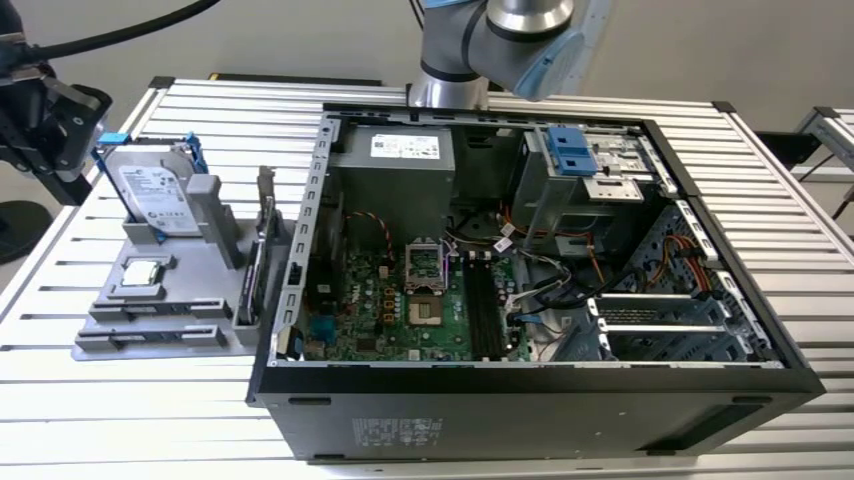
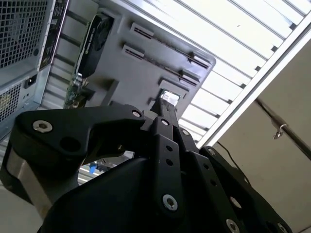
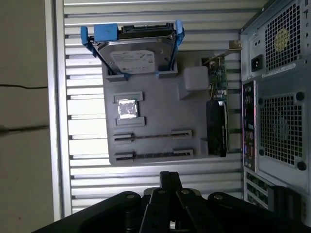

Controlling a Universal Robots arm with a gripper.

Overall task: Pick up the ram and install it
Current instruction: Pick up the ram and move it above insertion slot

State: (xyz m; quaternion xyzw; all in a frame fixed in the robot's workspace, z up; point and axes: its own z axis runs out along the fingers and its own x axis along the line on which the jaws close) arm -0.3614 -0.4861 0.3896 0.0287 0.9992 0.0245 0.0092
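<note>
your gripper (image 3: 170,176) looks clenched on nothing, near the gray holder (image 3: 155,104). the ram (image 3: 153,154) seems to stand on edge in it (light, stiff, fragile), so pinch its flat faces mid-length.

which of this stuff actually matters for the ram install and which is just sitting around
Belongs to the job:
- gripper, above the grey holder
- long black motherboard slots
- open computer case

Just lying about, all on the holder:
- hard drive with blue rails
- expansion card
- processor chip
</note>
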